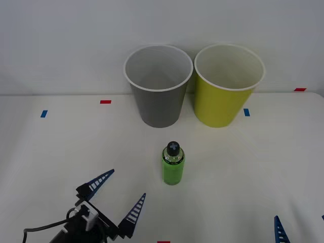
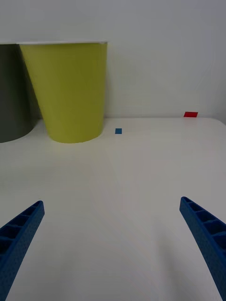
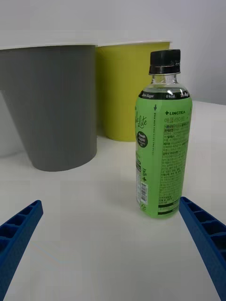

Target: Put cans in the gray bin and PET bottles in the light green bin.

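A small PET bottle [image 1: 173, 165] with a bright green body and black cap stands upright mid-table; the left wrist view shows the bottle [image 3: 162, 160] close ahead. Behind it stand the gray bin [image 1: 158, 87] and, to its right, the light green bin [image 1: 228, 87], both upright. My left gripper [image 1: 123, 196] is open at the near left of the table, short of the bottle and to its left, with nothing between its fingers [image 3: 19, 233]. My right gripper [image 2: 112, 244] is open at the near right edge, far from the bottle, facing the light green bin [image 2: 68, 89].
Small red [image 1: 105, 102] and blue [image 1: 43, 113] tape marks dot the white table. The table's far edge meets a pale wall just behind the bins. Bare tabletop lies between the bottle and both bins.
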Action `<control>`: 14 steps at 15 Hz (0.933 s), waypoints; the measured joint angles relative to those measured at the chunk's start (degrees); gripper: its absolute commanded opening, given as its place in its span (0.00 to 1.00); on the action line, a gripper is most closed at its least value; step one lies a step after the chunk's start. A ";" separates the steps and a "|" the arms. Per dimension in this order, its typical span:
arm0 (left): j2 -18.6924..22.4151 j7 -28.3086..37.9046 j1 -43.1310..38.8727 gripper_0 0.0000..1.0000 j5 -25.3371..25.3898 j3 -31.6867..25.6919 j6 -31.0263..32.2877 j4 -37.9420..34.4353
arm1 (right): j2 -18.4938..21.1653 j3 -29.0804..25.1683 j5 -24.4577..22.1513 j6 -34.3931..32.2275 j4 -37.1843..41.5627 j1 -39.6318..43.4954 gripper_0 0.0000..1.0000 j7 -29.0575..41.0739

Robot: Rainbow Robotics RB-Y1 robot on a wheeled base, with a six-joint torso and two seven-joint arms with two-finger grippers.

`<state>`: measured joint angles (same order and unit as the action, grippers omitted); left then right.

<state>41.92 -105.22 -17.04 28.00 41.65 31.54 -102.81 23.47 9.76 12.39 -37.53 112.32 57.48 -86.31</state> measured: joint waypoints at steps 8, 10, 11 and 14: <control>-0.18 0.05 10.08 1.00 1.79 4.79 -3.26 2.36 | 0.00 0.00 0.00 0.00 0.00 0.00 1.00 0.00; -0.64 0.00 11.95 1.00 2.54 5.85 -4.61 2.36 | 0.00 0.00 0.00 0.00 0.00 0.00 1.00 0.00; -1.02 -0.04 12.79 1.00 2.88 6.29 -5.32 2.36 | 0.00 0.00 0.00 0.00 0.00 0.00 1.00 0.00; -2.73 -0.24 14.53 1.00 3.72 7.37 -7.54 2.36 | 0.00 0.00 0.00 0.00 0.00 0.00 1.00 0.00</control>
<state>39.19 -105.46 -2.51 31.72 49.02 24.00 -100.45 23.47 9.76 12.39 -37.53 112.32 57.48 -86.31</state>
